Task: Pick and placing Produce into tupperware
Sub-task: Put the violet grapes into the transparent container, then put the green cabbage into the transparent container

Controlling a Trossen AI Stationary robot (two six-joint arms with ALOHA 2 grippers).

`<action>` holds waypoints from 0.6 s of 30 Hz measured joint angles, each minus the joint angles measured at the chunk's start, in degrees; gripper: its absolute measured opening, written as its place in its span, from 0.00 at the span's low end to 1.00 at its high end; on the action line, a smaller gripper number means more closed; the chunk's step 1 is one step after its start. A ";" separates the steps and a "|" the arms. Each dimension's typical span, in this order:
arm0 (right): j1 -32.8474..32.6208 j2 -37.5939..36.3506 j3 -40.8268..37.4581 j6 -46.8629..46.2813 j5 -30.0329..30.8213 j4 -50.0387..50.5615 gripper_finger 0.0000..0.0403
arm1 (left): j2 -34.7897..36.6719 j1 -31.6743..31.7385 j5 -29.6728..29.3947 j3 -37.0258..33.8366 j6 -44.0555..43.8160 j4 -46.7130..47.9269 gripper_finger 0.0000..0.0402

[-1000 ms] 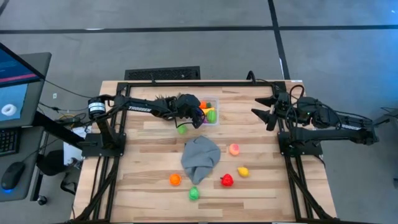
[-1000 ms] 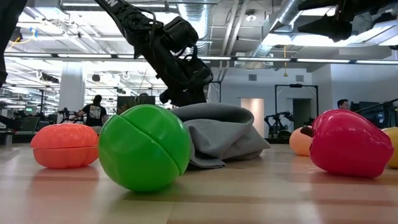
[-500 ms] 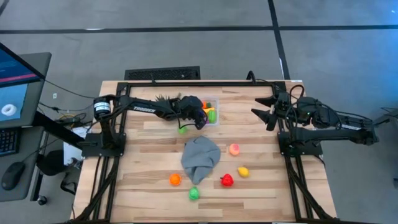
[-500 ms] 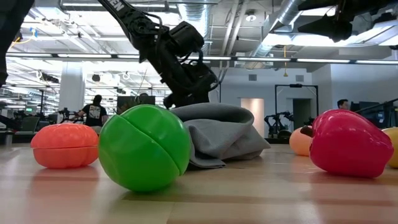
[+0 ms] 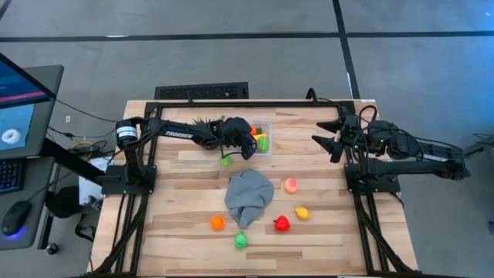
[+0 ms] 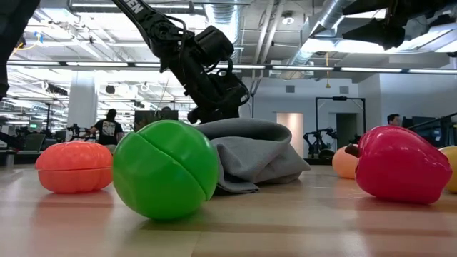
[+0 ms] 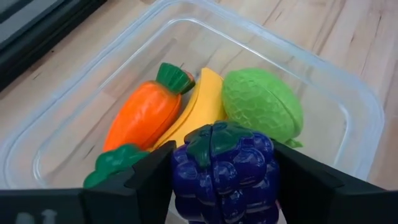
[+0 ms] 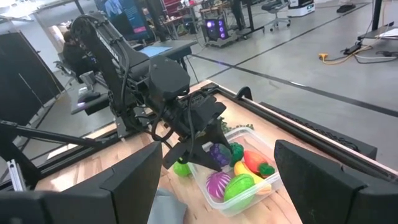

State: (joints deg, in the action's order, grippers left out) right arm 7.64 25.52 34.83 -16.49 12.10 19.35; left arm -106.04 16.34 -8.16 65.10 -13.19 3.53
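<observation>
Left gripper (image 7: 222, 180) grasping the purple grapes (image 7: 224, 171) right over the clear tupperware (image 7: 348, 106) at upper centre – carrot (image 7: 144, 112), banana (image 7: 199, 106) and green piece (image 7: 262, 102) already in, about six pieces left on the table – right gripper (image 5: 332, 137) parked open, upper right

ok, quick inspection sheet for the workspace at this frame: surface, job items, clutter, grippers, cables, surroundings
Surface: wooden table, black frame.
Job's things: tupperware holds carrot, banana, green fruit. Loose on table: green ball, orange piece, red pepper, yellow piece, peach piece, small green piece.
Clutter: grey cloth.
Grippers: left gripper over the tupperware, purple grapes between its fingers. Right gripper open, waiting at the right edge.
Cables: wires left of the table.
Surroundings: person far behind.
</observation>
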 joint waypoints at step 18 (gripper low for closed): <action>0.00 0.01 0.00 0.00 0.00 0.35 0.83 | 0.01 0.00 1.90 0.00 -0.09 -4.28 0.68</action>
State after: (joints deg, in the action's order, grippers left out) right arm 7.64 25.53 34.83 -16.49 12.10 19.70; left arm -106.03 16.34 -6.26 65.10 -13.28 -0.75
